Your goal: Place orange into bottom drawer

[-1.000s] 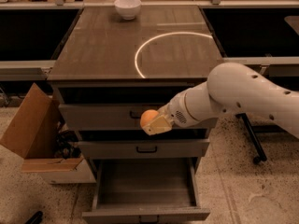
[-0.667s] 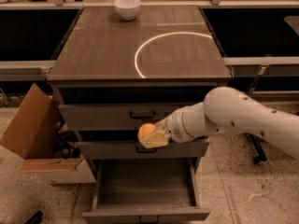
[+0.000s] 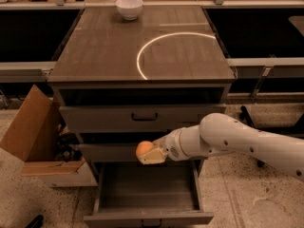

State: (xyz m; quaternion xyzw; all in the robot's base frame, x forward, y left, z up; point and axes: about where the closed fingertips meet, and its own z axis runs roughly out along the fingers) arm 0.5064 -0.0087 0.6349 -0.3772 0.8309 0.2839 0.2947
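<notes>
— Where's the small round orange fruit (image 3: 144, 148)?
— Clamped in the cream two-finger gripper (image 3: 148, 155), before the shallow grey middle drawer (image 3: 109, 152), above the pulled-out deep grey bottom drawer (image 3: 148, 218).

Setting is read as a robotics lab or workshop bay: a grey drawer cabinet (image 3: 104, 51) is stood between long workbenches (image 3: 28, 66) on a speckled floor (image 3: 247, 194), with an open cardboard box (image 3: 28, 127) beside it. The gripper (image 3: 148, 156) of a white robot arm (image 3: 247, 139) is seen in front of the cabinet, above the open bottom drawer (image 3: 147, 218), clasped on the orange (image 3: 144, 148).
</notes>
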